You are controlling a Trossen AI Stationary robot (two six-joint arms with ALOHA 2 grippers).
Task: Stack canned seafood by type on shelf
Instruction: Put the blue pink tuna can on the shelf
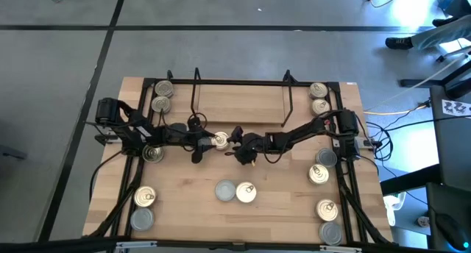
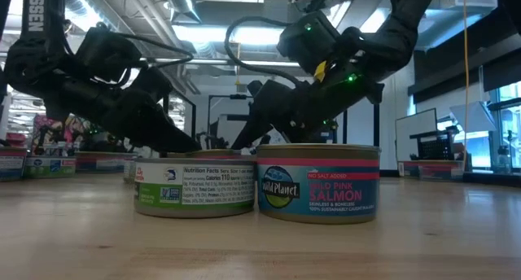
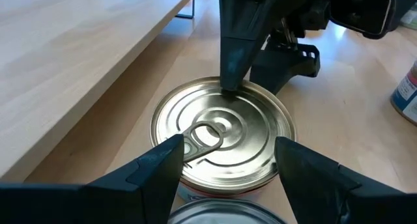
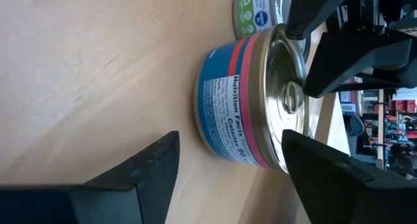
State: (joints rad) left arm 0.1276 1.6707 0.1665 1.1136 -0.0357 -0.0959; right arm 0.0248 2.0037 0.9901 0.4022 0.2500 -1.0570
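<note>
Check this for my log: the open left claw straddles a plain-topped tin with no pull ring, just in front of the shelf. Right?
Not quite. The tin between the fingers of the open left claw has a pull-ring lid, not a plain top, as the left wrist view shows. It does lie just in front of the shelf.

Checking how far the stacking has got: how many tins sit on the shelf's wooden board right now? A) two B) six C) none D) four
C: in the high view the shelf board lies bare, while the tins sit on the tabletop around it.
</note>
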